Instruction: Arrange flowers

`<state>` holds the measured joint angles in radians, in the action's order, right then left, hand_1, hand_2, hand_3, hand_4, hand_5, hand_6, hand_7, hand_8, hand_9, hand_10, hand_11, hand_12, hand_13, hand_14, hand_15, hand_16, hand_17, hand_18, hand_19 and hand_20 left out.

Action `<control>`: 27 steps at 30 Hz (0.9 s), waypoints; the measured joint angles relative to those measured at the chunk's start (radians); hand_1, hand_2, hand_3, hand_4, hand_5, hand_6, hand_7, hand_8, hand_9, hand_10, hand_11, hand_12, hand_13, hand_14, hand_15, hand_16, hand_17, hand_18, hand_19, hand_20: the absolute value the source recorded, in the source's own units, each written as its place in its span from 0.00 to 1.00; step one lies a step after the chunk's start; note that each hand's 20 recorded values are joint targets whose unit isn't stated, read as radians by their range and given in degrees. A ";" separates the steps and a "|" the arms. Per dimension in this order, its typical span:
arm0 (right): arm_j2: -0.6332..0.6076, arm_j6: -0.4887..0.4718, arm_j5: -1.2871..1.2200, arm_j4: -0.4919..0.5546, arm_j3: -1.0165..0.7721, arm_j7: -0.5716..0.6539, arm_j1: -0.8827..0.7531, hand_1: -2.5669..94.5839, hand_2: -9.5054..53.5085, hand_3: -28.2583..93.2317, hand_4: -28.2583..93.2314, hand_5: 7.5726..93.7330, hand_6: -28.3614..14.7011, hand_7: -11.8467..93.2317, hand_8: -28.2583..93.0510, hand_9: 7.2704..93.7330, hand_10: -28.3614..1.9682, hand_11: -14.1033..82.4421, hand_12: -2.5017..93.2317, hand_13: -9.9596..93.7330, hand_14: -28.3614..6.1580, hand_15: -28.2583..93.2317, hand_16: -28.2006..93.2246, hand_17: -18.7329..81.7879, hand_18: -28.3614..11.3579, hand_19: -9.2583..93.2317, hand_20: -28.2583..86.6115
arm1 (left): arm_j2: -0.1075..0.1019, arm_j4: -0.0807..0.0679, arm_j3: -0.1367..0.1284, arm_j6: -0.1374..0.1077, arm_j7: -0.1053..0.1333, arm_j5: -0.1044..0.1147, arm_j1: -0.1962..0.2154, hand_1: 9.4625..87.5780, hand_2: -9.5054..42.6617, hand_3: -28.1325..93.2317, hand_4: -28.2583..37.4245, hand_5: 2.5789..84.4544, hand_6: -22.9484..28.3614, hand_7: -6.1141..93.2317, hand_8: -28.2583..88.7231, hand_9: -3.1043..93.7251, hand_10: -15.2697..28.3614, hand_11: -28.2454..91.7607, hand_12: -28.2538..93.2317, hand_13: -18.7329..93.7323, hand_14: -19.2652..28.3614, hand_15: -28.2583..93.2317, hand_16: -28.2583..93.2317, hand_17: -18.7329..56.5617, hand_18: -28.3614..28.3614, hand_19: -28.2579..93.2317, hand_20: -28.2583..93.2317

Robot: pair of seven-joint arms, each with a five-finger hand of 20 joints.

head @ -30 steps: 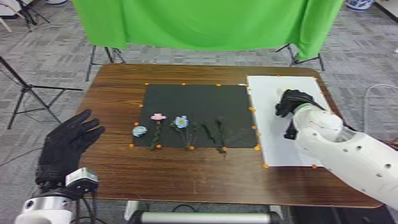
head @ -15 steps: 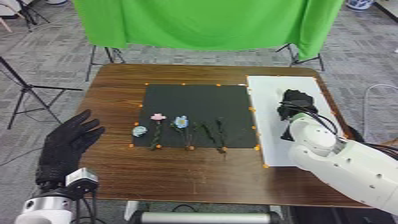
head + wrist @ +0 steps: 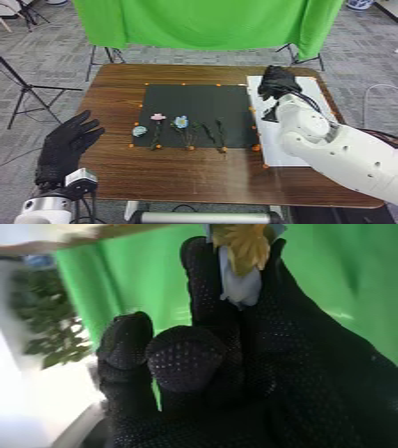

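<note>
My right hand (image 3: 277,82) is over the far part of the white board. In the right wrist view, the same hand (image 3: 258,369) pinches a flower with pale blue petals and a yellow part (image 3: 244,246) between thumb and finger. My left hand (image 3: 67,140) stays left of the table, fingers straight. Along the dark mat's near side are a pale blue bloom (image 3: 139,131), a pink flower (image 3: 158,117) on a green stem, a blue flower (image 3: 181,122) with a stem, and green stems (image 3: 220,131) to their right.
The dark mat (image 3: 187,97) lies left of the white board (image 3: 282,145) on the brown table (image 3: 115,90), with orange markers along their edges. A green cloth (image 3: 204,25) hangs beyond the table's far edge.
My right hand has moved farther from me and somewhat left, from the middle of the white board to its far part. The left hand and the flowers on the mat have kept still.
</note>
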<state>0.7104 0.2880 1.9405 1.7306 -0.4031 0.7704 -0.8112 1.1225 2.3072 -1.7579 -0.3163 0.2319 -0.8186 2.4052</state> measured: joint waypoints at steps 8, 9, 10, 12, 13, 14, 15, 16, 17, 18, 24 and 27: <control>0.169 0.060 -0.018 0.007 0.085 -0.016 0.009 0.57 0.01 0.91 0.00 0.83 0.71 0.35 0.21 0.96 0.69 0.33 0.35 0.85 0.67 0.89 0.36 0.55 0.17 1.00 0.54 | 0.004 0.000 0.003 0.005 -0.004 -0.001 0.000 0.20 0.25 0.92 0.15 0.49 0.68 0.22 0.16 0.45 0.81 0.47 0.31 0.44 0.98 0.67 0.15 0.17 0.93 0.76 0.19; 0.191 0.074 -0.016 -0.001 0.121 -0.016 0.012 0.57 0.01 0.91 0.00 0.83 0.71 0.35 0.21 0.96 0.69 0.33 0.35 0.85 0.67 0.89 0.36 0.55 0.17 1.00 0.54 | 0.005 -0.001 0.004 0.007 -0.005 -0.001 -0.001 0.20 0.25 0.92 0.15 0.49 0.68 0.22 0.16 0.45 0.81 0.47 0.31 0.44 0.98 0.67 0.15 0.17 0.93 0.76 0.19; 0.212 0.086 -0.011 -0.010 0.157 -0.016 0.016 0.57 0.01 0.91 0.00 0.84 0.71 0.35 0.21 0.96 0.69 0.34 0.35 0.85 0.67 0.89 0.36 0.55 0.17 1.00 0.54 | 0.006 -0.001 0.005 0.009 -0.007 -0.002 -0.002 0.20 0.25 0.92 0.15 0.49 0.68 0.22 0.16 0.45 0.81 0.47 0.31 0.44 0.98 0.67 0.15 0.17 0.93 0.76 0.19; 0.251 0.096 -0.001 -0.025 0.218 -0.016 0.019 0.57 0.01 0.91 0.00 0.83 0.71 0.35 0.21 0.95 0.69 0.34 0.35 0.85 0.67 0.89 0.36 0.55 0.17 1.00 0.54 | 0.008 -0.002 0.010 0.012 -0.010 -0.003 -0.005 0.20 0.25 0.92 0.15 0.49 0.68 0.22 0.16 0.45 0.81 0.47 0.31 0.44 0.98 0.67 0.15 0.17 0.93 0.76 0.19; 0.267 0.096 0.000 -0.030 0.235 -0.016 0.017 0.57 0.01 0.91 0.00 0.84 0.71 0.35 0.21 0.96 0.69 0.34 0.35 0.85 0.67 0.89 0.36 0.55 0.16 1.00 0.54 | 0.008 -0.003 0.012 0.014 -0.012 -0.004 -0.006 0.20 0.25 0.92 0.15 0.49 0.68 0.22 0.16 0.45 0.81 0.47 0.31 0.44 0.98 0.67 0.15 0.17 0.93 0.76 0.19; 0.282 0.096 0.001 -0.032 0.242 -0.016 0.013 0.57 0.01 0.91 0.00 0.84 0.71 0.35 0.21 0.96 0.69 0.34 0.35 0.85 0.67 0.89 0.36 0.55 0.16 1.00 0.54 | 0.009 -0.003 0.014 0.016 -0.013 -0.004 -0.008 0.20 0.25 0.92 0.15 0.49 0.68 0.22 0.16 0.45 0.81 0.47 0.31 0.44 0.98 0.67 0.15 0.17 0.93 0.76 0.19; 0.295 0.096 0.001 -0.034 0.243 -0.015 0.006 0.57 0.01 0.91 0.00 0.84 0.71 0.35 0.21 0.96 0.69 0.34 0.35 0.85 0.67 0.89 0.36 0.55 0.16 1.00 0.54 | 0.009 -0.004 0.017 0.017 -0.014 -0.005 -0.009 0.20 0.25 0.92 0.15 0.49 0.68 0.22 0.16 0.45 0.81 0.47 0.31 0.44 0.98 0.67 0.15 0.17 0.93 0.76 0.19; 0.306 0.096 0.001 -0.034 0.243 -0.014 0.001 0.57 0.01 0.91 0.00 0.84 0.71 0.35 0.21 0.96 0.68 0.34 0.35 0.85 0.67 0.89 0.36 0.54 0.16 1.00 0.54 | 0.010 -0.004 0.018 0.018 -0.015 -0.005 -0.010 0.20 0.25 0.92 0.15 0.49 0.68 0.22 0.16 0.45 0.81 0.47 0.31 0.44 0.98 0.67 0.15 0.17 0.93 0.76 0.19; 0.315 0.096 0.001 -0.035 0.243 -0.013 -0.002 0.57 0.01 0.91 0.00 0.84 0.71 0.35 0.21 0.96 0.68 0.34 0.35 0.85 0.67 0.89 0.36 0.54 0.16 1.00 0.54 | 0.010 -0.004 0.019 0.019 -0.016 -0.006 -0.010 0.20 0.25 0.92 0.15 0.49 0.68 0.22 0.16 0.45 0.81 0.47 0.31 0.44 0.98 0.67 0.15 0.17 0.93 0.76 0.19; 0.321 0.098 0.001 -0.035 0.244 -0.011 -0.003 0.57 0.01 0.91 0.00 0.84 0.71 0.35 0.21 0.96 0.68 0.34 0.35 0.85 0.67 0.89 0.36 0.54 0.16 1.00 0.54 | 0.011 -0.005 0.020 0.020 -0.017 -0.006 -0.010 0.21 0.25 0.92 0.15 0.49 0.68 0.22 0.16 0.45 0.81 0.47 0.31 0.44 0.98 0.67 0.15 0.17 0.93 0.76 0.19; 0.333 0.131 0.004 -0.041 0.265 0.013 0.018 0.57 0.01 0.91 0.00 0.84 0.71 0.35 0.21 0.96 0.68 0.34 0.34 0.85 0.67 0.89 0.36 0.54 0.16 1.00 0.54 | 0.012 -0.006 0.021 0.022 -0.018 -0.006 -0.010 0.20 0.25 0.92 0.15 0.49 0.68 0.22 0.16 0.45 0.81 0.47 0.31 0.44 0.98 0.67 0.15 0.17 0.93 0.76 0.19; 0.334 0.132 0.006 -0.048 0.263 0.019 0.025 0.57 0.01 0.92 0.00 0.83 0.71 0.34 0.21 0.95 0.67 0.34 0.35 0.85 0.65 0.89 0.36 0.54 0.16 1.00 0.54 | 0.012 -0.008 0.025 0.024 -0.018 -0.007 -0.011 0.20 0.25 0.92 0.15 0.50 0.68 0.22 0.16 0.45 0.81 0.47 0.31 0.44 0.98 0.67 0.15 0.17 0.93 0.76 0.19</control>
<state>1.0441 0.4195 1.9463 1.6825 -0.1396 0.7894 -0.7857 1.1342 2.2995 -1.7332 -0.2925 0.2138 -0.8257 2.3937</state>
